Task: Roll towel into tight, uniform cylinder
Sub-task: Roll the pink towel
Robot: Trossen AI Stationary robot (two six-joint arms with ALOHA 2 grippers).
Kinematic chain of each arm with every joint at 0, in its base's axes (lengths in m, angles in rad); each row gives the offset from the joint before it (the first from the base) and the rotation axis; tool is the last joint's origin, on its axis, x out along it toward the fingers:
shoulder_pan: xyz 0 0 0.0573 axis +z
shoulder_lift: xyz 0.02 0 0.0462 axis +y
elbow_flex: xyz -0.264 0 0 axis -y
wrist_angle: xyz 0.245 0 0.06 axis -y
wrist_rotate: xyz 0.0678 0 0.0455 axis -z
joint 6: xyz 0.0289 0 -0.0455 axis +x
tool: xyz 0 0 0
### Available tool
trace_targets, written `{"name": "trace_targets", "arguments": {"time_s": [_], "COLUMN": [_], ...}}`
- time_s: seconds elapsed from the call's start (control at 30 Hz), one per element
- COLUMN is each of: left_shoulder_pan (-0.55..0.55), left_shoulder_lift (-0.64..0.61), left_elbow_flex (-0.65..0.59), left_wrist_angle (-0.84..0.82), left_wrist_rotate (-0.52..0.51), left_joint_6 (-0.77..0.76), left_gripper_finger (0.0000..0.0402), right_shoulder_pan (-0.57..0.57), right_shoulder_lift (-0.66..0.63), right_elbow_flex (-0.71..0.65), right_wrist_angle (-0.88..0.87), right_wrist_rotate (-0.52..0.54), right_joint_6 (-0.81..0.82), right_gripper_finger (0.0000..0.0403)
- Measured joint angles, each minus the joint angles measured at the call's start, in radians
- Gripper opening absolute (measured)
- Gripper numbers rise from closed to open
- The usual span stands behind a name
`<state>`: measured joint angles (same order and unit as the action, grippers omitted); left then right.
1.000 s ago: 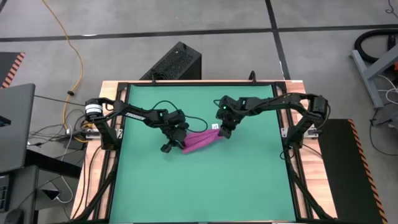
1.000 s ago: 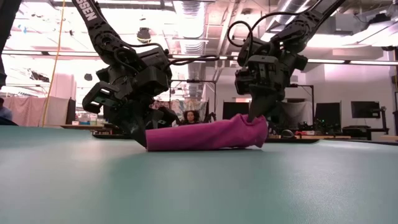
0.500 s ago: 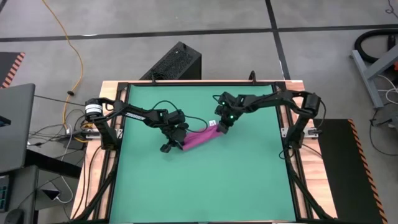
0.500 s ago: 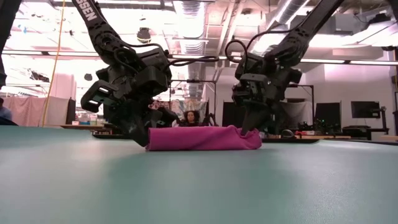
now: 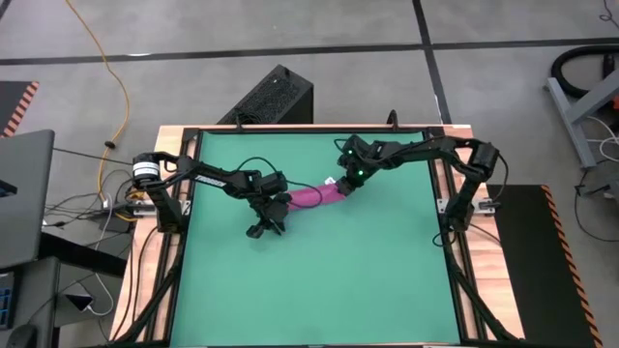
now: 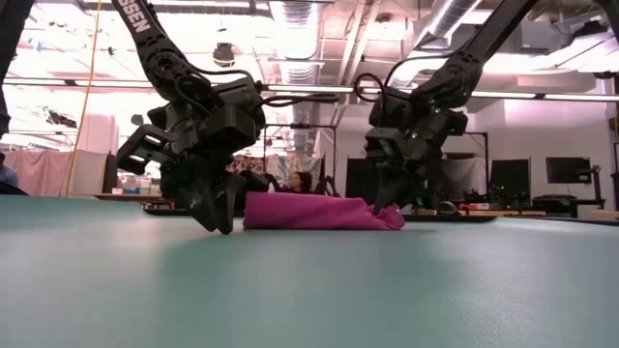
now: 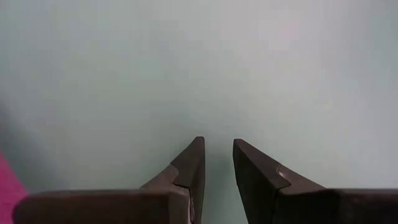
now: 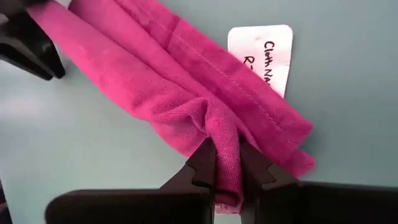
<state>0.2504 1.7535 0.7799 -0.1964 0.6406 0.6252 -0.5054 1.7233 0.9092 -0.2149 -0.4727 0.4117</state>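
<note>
Towel [image 5: 311, 195] soft, light, loosely rolled; right gripper [image 8: 227, 168] pinches a fold at the tag [image 8: 261, 53] end, left gripper [image 7: 217, 163] slightly apart, empty.

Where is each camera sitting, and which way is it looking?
High view: above the table, looking straight down on the green mat and both arms.
Low view: at tabletop height, looking across at both claws.
Left wrist view: on the left arm, past the empty left claw at bare mat.
Right wrist view: on the right arm; right claw pinches the magenta-pink soft cloth roll.
Shared: high and low views both show the roll.
</note>
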Motion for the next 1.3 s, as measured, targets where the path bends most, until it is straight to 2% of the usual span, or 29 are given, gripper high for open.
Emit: {"name": "trace_targets", "arguments": {"time_s": [0.1, 0.2, 0.3, 0.4, 0.5, 0.63, 0.73, 0.9, 0.97, 1.1, 1.3], "left_shoulder_pan": [-0.002, -0.011, -0.035, -0.066, -0.089, -0.092, -0.092, -0.099, -0.107, -0.099, -0.028], "left_shoulder_lift": [0.000, -0.035, -0.103, -0.196, -0.275, -0.335, -0.294, -0.152, -0.114, -0.099, -0.099], "left_elbow_flex": [0.001, 0.001, -0.001, 0.000, -0.010, -0.101, -0.159, -0.166, -0.150, -0.137, -0.137], "left_wrist_angle": [-0.002, -0.042, -0.069, -0.035, 0.075, 0.424, 0.564, 0.566, 0.574, 0.628, 0.625], "left_wrist_rotate": [0.016, -0.009, -0.151, -0.312, -0.395, -0.408, -0.422, -0.452, -0.505, -0.619, -0.617], "left_joint_6": [-0.020, -0.071, -0.082, -0.077, -0.069, -0.102, -0.066, -0.020, 0.011, 0.026, 0.025], "left_gripper_finger": [0.0069, 0.0048, 0.0012, 0.0006, 0.0003, 0.0000, 0.0000, 0.0000, 0.0000, 0.0000, 0.0000], "right_shoulder_pan": [0.000, -0.002, -0.010, -0.015, -0.015, -0.007, -0.005, -0.003, -0.003, 0.002, 0.007], "right_shoulder_lift": [0.000, 0.000, 0.000, 0.000, 0.000, 0.000, 0.000, 0.000, 0.000, 0.000, 0.000], "right_elbow_flex": [0.000, 0.000, 0.000, 0.000, 0.000, 0.000, 0.000, 0.000, 0.000, 0.000, 0.000], "right_wrist_angle": [-0.003, -0.012, -0.013, -0.016, -0.017, -0.021, -0.023, -0.020, -0.019, -0.016, -0.013], "right_wrist_rotate": [0.010, 0.011, 0.012, 0.012, 0.012, 0.012, 0.016, 0.019, 0.020, 0.022, 0.028], "right_joint_6": [0.010, 0.010, 0.010, 0.000, -0.014, -0.027, -0.028, -0.028, -0.028, -0.029, -0.043], "right_gripper_finger": [0.0048, 0.0048, 0.0048, 0.0048, 0.0048, 0.0048, 0.0048, 0.0048, 0.0048, 0.0048, 0.0048]}}
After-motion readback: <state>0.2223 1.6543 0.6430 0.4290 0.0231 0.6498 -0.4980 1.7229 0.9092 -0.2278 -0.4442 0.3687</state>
